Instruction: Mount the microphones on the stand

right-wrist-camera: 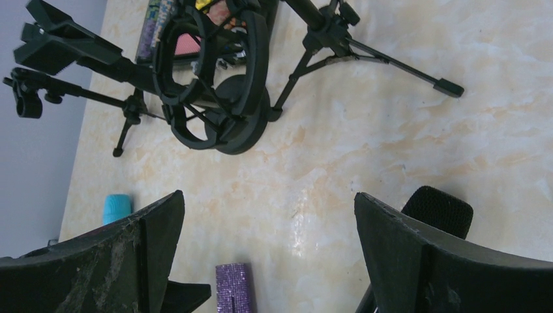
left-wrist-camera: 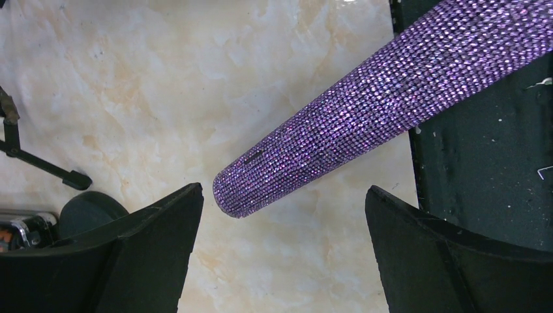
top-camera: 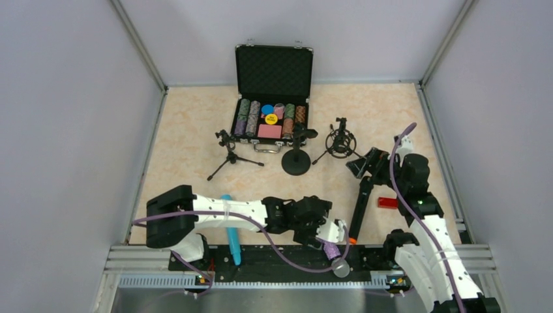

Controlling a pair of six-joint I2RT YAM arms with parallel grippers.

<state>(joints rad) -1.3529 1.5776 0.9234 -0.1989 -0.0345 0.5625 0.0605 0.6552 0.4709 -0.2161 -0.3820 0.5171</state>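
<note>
The open chip case (top-camera: 274, 72) sits at twelve o'clock, with the three stands (top-camera: 297, 156) just in front. The left gripper (left-wrist-camera: 283, 199) is spread wide above the purple microphone (left-wrist-camera: 365, 124) at six o'clock, not pinching it. The right gripper (right-wrist-camera: 269, 199) is spread wide too. The turquoise microphone (top-camera: 229, 228) lies at seven and the black microphone (top-camera: 360, 199) at five.

Robot lab cell: grey partition walls (top-camera: 65, 117), aluminium rail (top-camera: 140, 257), marble-look tabletop (top-camera: 189, 137).
</note>
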